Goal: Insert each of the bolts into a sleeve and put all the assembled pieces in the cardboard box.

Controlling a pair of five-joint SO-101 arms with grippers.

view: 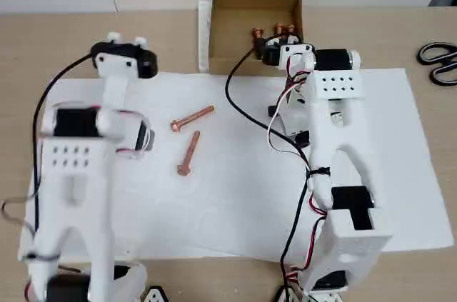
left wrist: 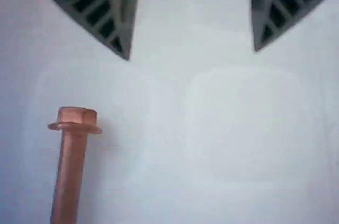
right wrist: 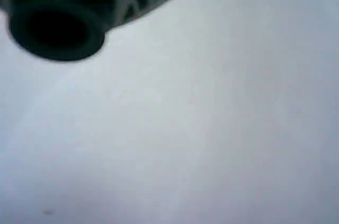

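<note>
Two copper bolts lie on the white sheet: one (view: 191, 118) slanted, the other (view: 188, 153) just below it. My left gripper (left wrist: 190, 49) hovers open over the sheet, and one bolt (left wrist: 71, 160) lies a little short of its dark fingertips (left wrist: 119, 38). Its arm stands left of the bolts in the high view. My right gripper (right wrist: 106, 1) is shut on a black sleeve (right wrist: 55, 36), whose open end faces the camera above the bare sheet. The cardboard box (view: 235, 16) stands at the back, with assembled copper pieces (view: 278, 31) in its right corner.
A white strip (view: 204, 34) leans on the box's left side. Scissors (view: 439, 59) lie on the wooden table at the far right. Black cables (view: 250, 120) cross the white sheet (view: 235, 202) near the right arm.
</note>
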